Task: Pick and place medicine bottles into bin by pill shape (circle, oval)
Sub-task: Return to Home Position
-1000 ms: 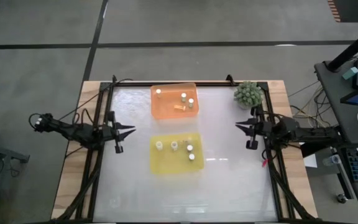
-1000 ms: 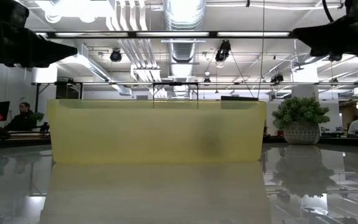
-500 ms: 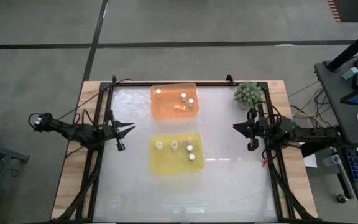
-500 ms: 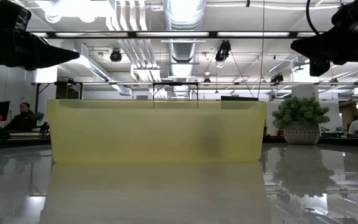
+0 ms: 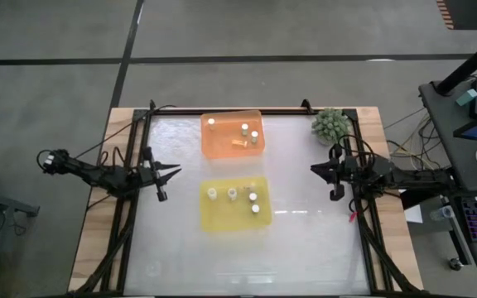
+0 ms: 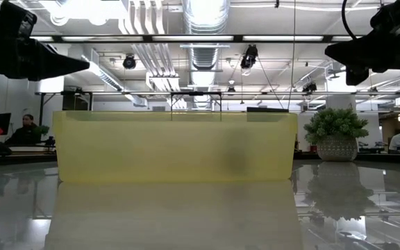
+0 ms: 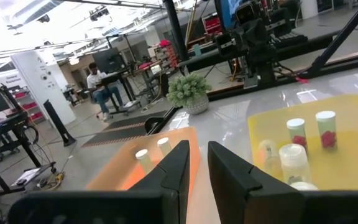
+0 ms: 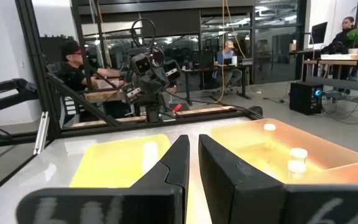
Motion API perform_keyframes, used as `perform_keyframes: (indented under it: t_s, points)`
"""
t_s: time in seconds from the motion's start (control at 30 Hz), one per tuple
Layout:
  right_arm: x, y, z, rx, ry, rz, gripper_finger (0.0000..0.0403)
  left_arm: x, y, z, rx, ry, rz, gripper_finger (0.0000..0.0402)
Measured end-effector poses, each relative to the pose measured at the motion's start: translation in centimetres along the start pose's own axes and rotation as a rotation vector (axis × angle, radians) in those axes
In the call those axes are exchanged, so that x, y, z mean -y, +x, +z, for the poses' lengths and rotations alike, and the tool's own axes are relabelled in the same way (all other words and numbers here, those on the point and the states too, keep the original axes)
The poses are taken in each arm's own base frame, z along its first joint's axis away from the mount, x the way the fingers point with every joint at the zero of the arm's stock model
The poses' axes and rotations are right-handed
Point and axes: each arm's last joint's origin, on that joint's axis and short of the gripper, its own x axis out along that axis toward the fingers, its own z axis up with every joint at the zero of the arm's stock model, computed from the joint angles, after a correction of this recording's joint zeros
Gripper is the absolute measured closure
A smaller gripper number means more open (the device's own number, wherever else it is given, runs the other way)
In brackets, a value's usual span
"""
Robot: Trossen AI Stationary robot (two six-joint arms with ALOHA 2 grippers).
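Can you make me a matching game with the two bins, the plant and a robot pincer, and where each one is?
Things:
1 orange bin
2 yellow bin
3 plant
4 left pincer

Places:
A over the left side of the table
B far right corner
C middle
D middle of the far edge

Pairs: 1-D, 2-C, 3-B, 4-A
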Motion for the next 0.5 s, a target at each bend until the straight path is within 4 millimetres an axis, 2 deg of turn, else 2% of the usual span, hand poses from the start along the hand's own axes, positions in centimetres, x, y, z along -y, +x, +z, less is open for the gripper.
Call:
perform_keyframes:
  t_s: [0.5]
  points:
    - [0.0, 0.0, -0.01, 0.0, 0.0, 0.0, 0.0374, 0.19, 0.14, -0.21, -0.022, 0.019, -0.008, 0.0359]
